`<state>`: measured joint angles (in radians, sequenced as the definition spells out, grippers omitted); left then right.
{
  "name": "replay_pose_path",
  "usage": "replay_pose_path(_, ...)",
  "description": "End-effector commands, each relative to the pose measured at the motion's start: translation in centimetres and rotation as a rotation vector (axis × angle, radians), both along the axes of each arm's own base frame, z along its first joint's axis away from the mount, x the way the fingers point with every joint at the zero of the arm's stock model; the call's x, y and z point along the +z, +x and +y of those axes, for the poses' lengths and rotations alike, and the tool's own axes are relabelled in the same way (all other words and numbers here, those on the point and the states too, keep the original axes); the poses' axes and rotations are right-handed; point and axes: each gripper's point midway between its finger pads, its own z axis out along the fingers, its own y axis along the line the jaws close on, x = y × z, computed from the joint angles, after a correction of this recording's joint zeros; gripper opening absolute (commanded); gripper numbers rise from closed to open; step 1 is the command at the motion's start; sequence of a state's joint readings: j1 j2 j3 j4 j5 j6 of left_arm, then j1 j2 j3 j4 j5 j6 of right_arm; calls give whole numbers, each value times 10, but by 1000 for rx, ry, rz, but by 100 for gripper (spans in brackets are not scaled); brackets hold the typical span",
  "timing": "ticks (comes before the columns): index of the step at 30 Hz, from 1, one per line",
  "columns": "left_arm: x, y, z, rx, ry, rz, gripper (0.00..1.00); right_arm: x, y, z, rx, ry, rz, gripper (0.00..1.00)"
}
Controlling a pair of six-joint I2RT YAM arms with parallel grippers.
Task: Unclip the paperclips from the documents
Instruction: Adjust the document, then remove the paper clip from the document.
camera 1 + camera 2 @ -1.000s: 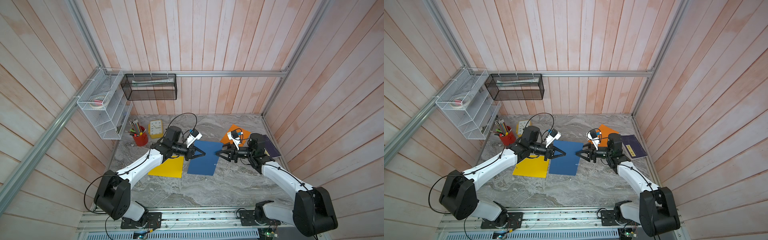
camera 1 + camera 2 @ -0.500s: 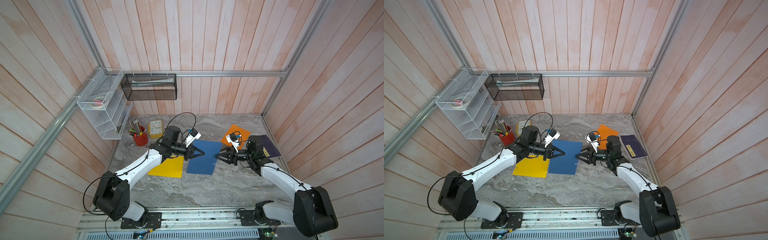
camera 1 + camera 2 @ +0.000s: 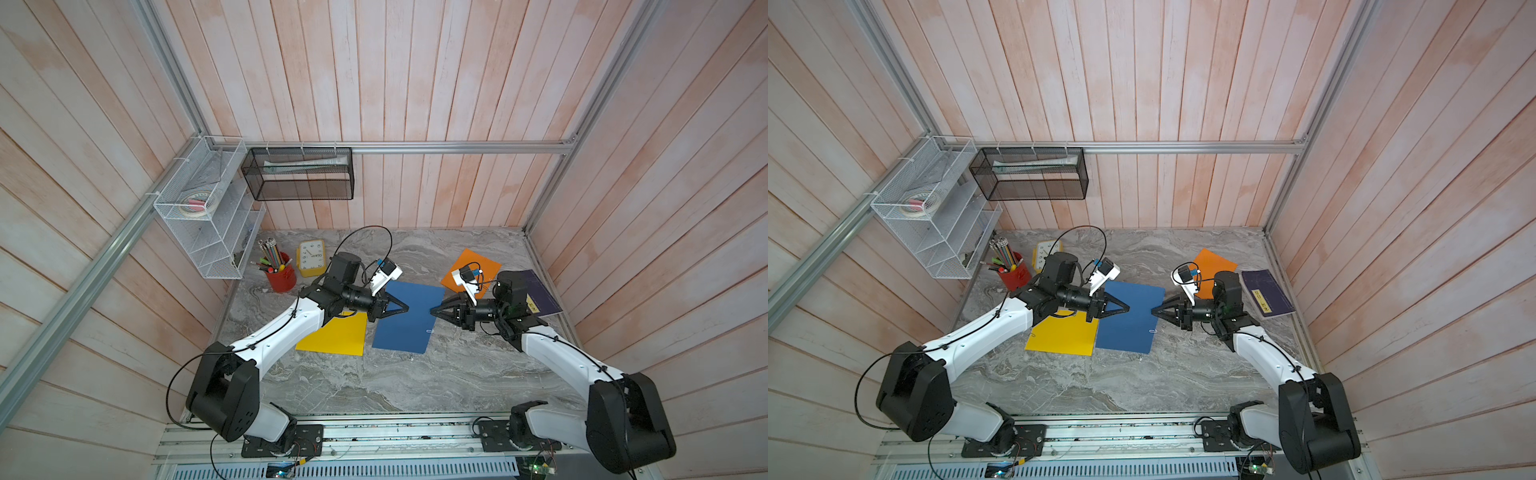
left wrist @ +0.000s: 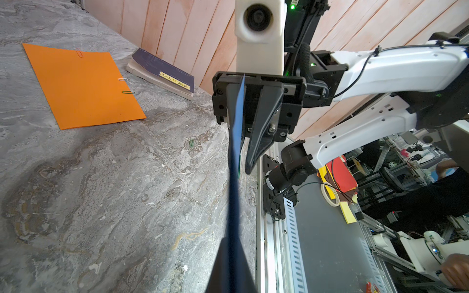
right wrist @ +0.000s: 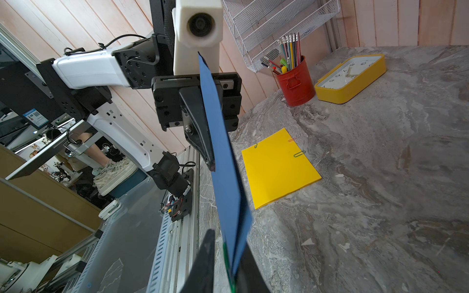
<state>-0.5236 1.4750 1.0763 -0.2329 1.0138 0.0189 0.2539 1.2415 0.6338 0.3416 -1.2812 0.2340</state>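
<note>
The dark blue document (image 3: 409,332) is held between both hands: left hand (image 3: 406,308) clamped on one edge, right hand (image 3: 433,311) straddling a green paperclip (image 5: 226,256) opposite, grip unclear. Just beside it the yellow document (image 3: 334,338) lies on the tabletop (image 3: 415,382).

Readable text is sparse.
- Yellow clock (image 3: 310,258): black hour numerals ring the white dial, also seen from the right wrist (image 5: 351,76). Small, partly glared.
- Dark purple book (image 4: 162,68): yellow label (image 4: 174,81) carries a row of black print, too fine to read.
- Blue sticker (image 5: 35,118) on a black panel off-rig: QR-type code, text illegible.
</note>
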Motion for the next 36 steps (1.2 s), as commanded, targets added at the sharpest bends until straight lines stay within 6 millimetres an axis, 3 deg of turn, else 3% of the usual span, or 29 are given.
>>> replay_pose_path(1, 6, 2, 2, 7, -4, -33, 0, 0, -5, 2, 27, 6, 5, 16)
replay_pose_path(14, 2, 5, 4, 20, 6, -41, 0, -6, -4, 3, 26, -10, 24, 15)
replay_pose_path(20, 1, 6, 5, 18, 10, -40, 0, -5, -3, 3, 26, -9, 21, 10)
replay_pose_path(31, -2, 5, 5, 18, 20, -40, 0, -4, -2, 4, 32, -7, 30, 14)
replay_pose_path(36, -3, 5, 6, 20, 24, -40, 0, -5, -3, 4, 33, -8, 36, 11)
